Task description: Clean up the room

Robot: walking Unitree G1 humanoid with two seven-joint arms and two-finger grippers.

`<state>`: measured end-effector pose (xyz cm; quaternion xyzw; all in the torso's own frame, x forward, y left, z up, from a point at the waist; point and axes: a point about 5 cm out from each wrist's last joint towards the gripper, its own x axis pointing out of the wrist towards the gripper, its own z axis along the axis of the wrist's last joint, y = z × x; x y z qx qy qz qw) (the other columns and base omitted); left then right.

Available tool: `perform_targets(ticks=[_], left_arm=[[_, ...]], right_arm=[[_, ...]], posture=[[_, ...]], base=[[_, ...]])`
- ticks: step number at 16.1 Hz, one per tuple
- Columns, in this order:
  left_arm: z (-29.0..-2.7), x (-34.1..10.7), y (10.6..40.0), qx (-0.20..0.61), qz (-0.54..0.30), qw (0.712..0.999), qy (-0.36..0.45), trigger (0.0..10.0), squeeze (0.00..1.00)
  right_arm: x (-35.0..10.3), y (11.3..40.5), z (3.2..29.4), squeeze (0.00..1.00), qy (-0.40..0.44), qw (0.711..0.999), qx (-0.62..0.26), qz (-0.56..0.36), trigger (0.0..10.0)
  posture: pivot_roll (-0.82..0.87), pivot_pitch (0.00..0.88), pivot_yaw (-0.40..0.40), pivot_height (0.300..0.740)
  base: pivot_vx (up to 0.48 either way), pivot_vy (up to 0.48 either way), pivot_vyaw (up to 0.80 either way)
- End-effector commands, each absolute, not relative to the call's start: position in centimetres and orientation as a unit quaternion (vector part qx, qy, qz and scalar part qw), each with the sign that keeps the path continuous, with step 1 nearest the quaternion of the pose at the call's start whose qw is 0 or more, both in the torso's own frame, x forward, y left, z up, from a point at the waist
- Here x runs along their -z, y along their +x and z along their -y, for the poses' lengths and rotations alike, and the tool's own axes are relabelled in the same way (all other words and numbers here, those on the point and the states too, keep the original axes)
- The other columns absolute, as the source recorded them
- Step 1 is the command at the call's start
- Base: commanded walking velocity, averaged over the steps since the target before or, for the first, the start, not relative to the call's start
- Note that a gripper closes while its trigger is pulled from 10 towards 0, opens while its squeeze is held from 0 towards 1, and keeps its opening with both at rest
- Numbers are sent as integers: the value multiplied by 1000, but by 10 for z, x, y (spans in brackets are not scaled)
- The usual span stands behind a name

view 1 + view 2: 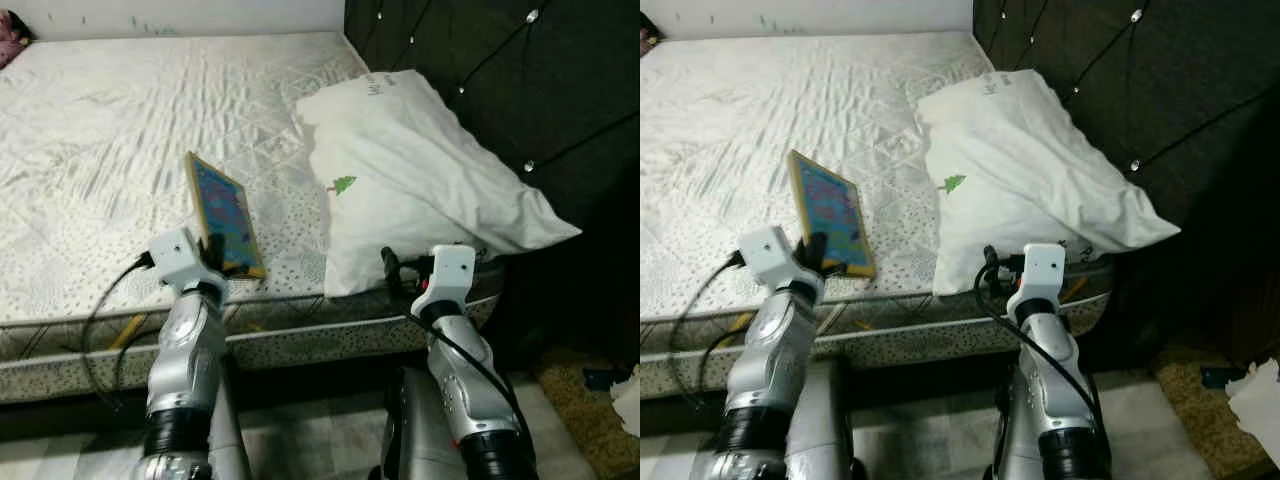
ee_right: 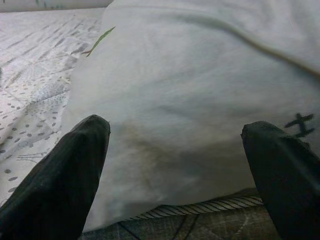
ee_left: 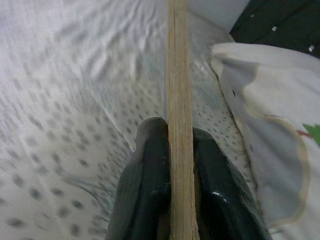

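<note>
Bed (image 1: 120,130) occupies most of the scene, covered by a white quilted mattress with a dotted pattern toward its near edge. A dark tufted headboard (image 1: 500,70) with shiny buttons stands along the right side.

Left gripper (image 1: 212,252) is at the near edge of the mattress, its jaws clamped on the near end of a picture board (image 1: 223,212). The board has a light wooden rim and a colourful blue printed face. It stands tilted up on one long edge, running from the near edge of the bed toward the far side. In the left wrist view the thin wooden edge (image 3: 179,125) runs straight between the two black fingers (image 3: 147,180), which press against it on both sides.

Right gripper (image 2: 180,150) is held at the near edge of the bed, just in front of a white pillow (image 1: 410,180). Its jaws stand wide apart and hold nothing; the right wrist view shows the pillow's near face between the two fingers (image 2: 65,170), not gripped. The pillow lies at the right end of the bed, against the headboard, with a small green tree mark (image 1: 343,185) on its cover. Board and pillow are near each other but apart.

Floor (image 1: 320,440) in front of the bed is pale and tiled. A brownish rug (image 1: 585,410) lies at the near right, with a crumpled white item (image 1: 630,395) on it.
</note>
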<state>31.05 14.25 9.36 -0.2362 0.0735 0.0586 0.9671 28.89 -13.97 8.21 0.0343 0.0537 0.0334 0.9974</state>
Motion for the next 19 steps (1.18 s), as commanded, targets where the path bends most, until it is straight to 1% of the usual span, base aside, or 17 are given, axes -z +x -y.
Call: perform_targets(ticks=[1,2,3,6,7,10,11,13,15,16,19], left_arm=[[-129,-78,311,-48,-127,952,-274,10000,0],[-123,-75,314,-25,-149,949,-275,10000,0],[-115,-67,313,6,-190,948,-253,10000,0],[-103,-57,311,43,-248,932,-262,10000,0],[-99,-55,311,56,-264,923,-275,10000,0],[-93,-58,313,76,-276,912,-295,10000,0],[-86,-67,315,99,-269,910,-300,10000,0],[-81,-77,318,116,-259,908,-308,10000,0],[-73,-86,319,146,-259,898,-324,10000,0],[-68,-83,316,164,-273,890,-327,10000,0],[-78,-68,315,136,-296,895,-304,10000,0]], right_arm=[[-81,290,140,0,37,997,-34,-59,10000],[-81,290,139,0,38,997,-33,-61,10000],[-80,290,139,0,38,997,-34,-61,10000],[-79,288,136,0,35,996,-43,-64,10000],[-78,288,137,0,36,996,-43,-66,10000],[-77,288,137,0,37,996,-43,-68,10000],[-77,288,137,0,37,996,-43,-69,10000],[-77,289,138,0,37,996,-42,-70,10000],[-77,289,139,0,35,996,-43,-70,10000],[-77,290,139,0,35,996,-42,-71,10000],[-77,290,141,0,34,996,-38,-70,10000]], posture=[[18,0,-28,501],[13,0,-28,501],[13,0,-27,501],[13,0,-30,501],[14,0,-30,501],[11,0,-35,501],[10,0,-38,501],[10,0,-39,501],[9,0,-42,501],[7,0,-41,501],[-8,0,-39,501]], base=[[0,0,0],[0,0,0],[0,0,0],[0,0,0],[0,0,0],[0,0,0],[0,0,0],[0,0,0],[0,0,0],[0,0,0],[0,0,0]])
